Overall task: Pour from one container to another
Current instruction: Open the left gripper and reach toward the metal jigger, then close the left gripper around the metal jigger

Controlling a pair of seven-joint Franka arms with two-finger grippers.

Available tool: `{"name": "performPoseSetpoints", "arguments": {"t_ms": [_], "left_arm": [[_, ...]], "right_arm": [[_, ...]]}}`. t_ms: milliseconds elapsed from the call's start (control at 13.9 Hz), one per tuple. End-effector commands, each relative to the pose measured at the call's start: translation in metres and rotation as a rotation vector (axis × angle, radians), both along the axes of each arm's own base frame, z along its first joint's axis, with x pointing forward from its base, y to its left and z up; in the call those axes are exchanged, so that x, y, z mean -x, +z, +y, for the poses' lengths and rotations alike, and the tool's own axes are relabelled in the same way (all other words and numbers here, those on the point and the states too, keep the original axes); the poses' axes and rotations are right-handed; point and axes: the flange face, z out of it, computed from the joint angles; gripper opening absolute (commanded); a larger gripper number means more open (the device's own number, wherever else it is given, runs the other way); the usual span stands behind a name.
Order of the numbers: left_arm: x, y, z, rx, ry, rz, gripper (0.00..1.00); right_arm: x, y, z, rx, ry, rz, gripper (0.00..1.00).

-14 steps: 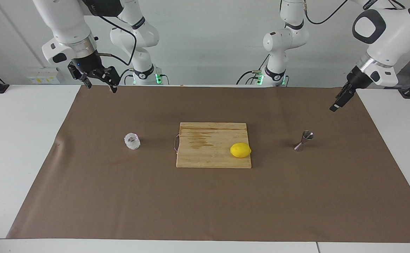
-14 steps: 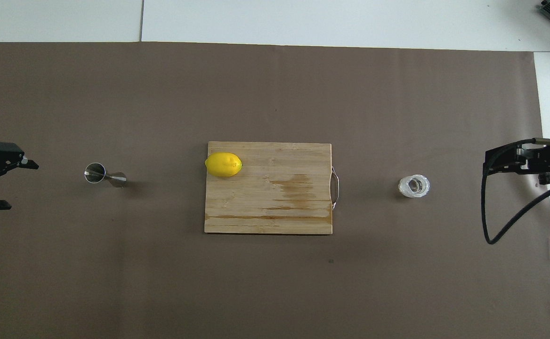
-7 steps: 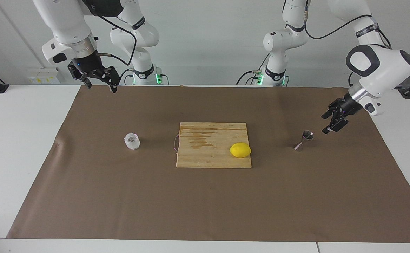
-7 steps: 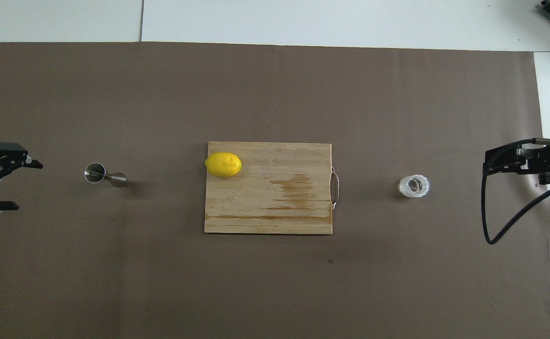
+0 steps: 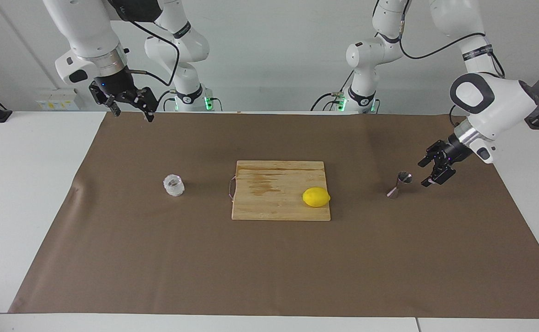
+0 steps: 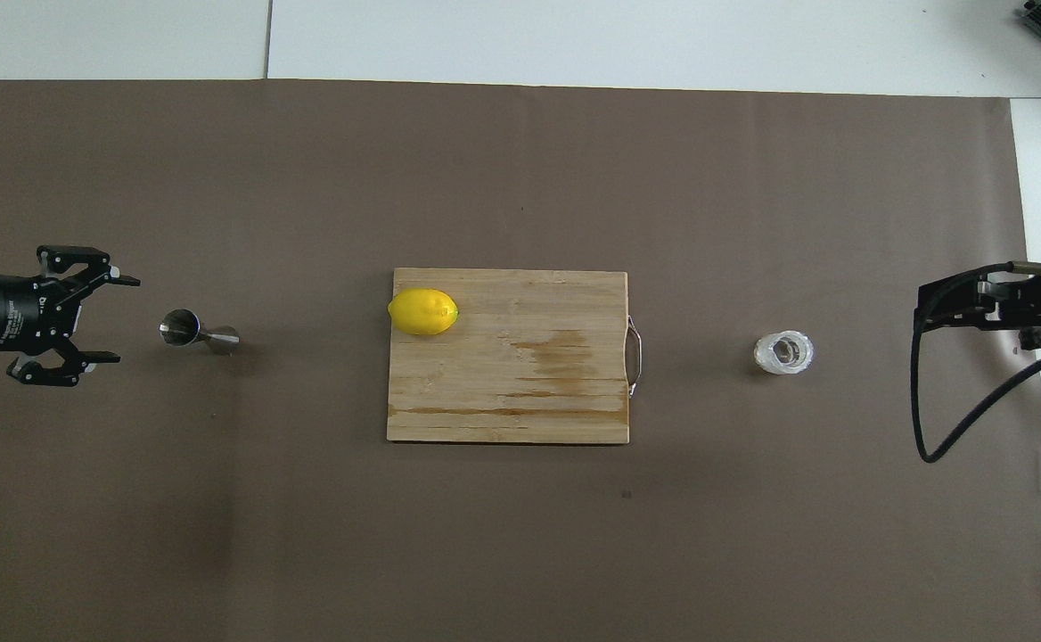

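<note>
Your left claw (image 5: 428,172) sits low over the brown mat (image 5: 269,267), just beside the jigger (image 5: 399,184) on the side toward the left arm's end of the bench (image 5: 20,193), with its fingers spread apart and pointing at the jigger; from overhead you can see the two fingertips (image 6: 125,282) wide of each other and a gap between them and the jigger (image 6: 198,332), so nothing is gripped. The jigger stands on the mat, apart from the claw, with its open cup showing on top. In the middle of the mat you have a wooden board (image 5: 269,203) with a metal handle on the edge toward the right arm's end, and a lemon (image 5: 316,197) resting on the board at the edge toward the jigger. The glass cup (image 5: 173,185) stands upright on the mat between the board and the right arm's end, well apart from the board. Your right claw (image 5: 128,108) waits raised over the mat's edge near that arm's base, well away from the cup, its fingers apart and empty. In the overhead view only part of it (image 6: 975,303) shows, with a looping black cable (image 6: 926,428).
</note>
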Motion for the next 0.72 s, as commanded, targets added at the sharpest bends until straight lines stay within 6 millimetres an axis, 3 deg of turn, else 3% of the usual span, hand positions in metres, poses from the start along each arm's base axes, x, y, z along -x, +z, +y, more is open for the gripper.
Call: {"name": "performPoseSetpoints", "arguments": {"t_ms": [0,504,648], "left_arm": [[0.005,-0.016,-0.009,0.001,0.019,-0.005,1.00],[0.005,-0.032,-0.043,-0.027,0.018,-0.029,1.00],[0.006,-0.034,-0.044,-0.027,0.017,-0.025,1.00]], "right_arm": [[0.002,-0.001,-0.006,-0.014,-0.025,-0.006,1.00],[0.002,-0.001,-0.006,-0.014,-0.024,-0.006,1.00],[0.002,-0.001,-0.006,-0.014,-0.024,-0.006,1.00]]}}
